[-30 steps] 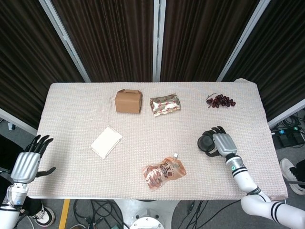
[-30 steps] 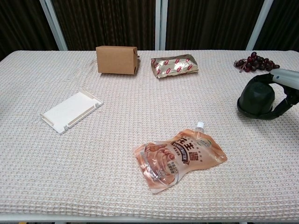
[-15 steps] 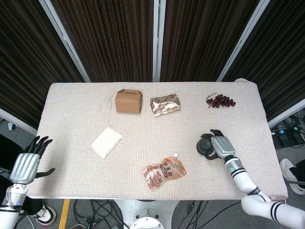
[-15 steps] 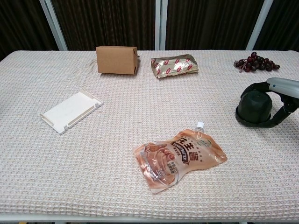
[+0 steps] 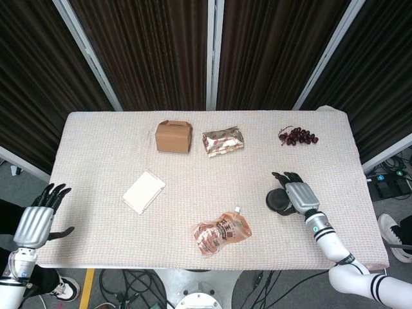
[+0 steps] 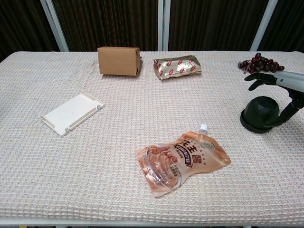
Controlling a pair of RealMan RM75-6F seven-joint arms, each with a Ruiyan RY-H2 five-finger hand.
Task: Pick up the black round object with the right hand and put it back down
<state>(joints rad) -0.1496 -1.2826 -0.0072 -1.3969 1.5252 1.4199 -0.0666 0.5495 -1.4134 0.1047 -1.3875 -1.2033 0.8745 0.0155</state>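
Right hand [image 6: 281, 88] fingers spread, holding nothing; black round object [image 6: 260, 114] on table beneath it.

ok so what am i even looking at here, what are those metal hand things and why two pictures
It is a robot with two arms, each ending in a mechanical hand, working at a table. Both pictures show the same moment: the head view looks down from above, the chest view looks across the tabletop.

The right hand hovers with its fingers spread over a black round object, which sits on the table; nothing is held. The left hand waits open, off the near left corner, seen only in the head view.

Also on the table: a brown box, a foil snack pack, grapes, a white tray and an orange spout pouch.
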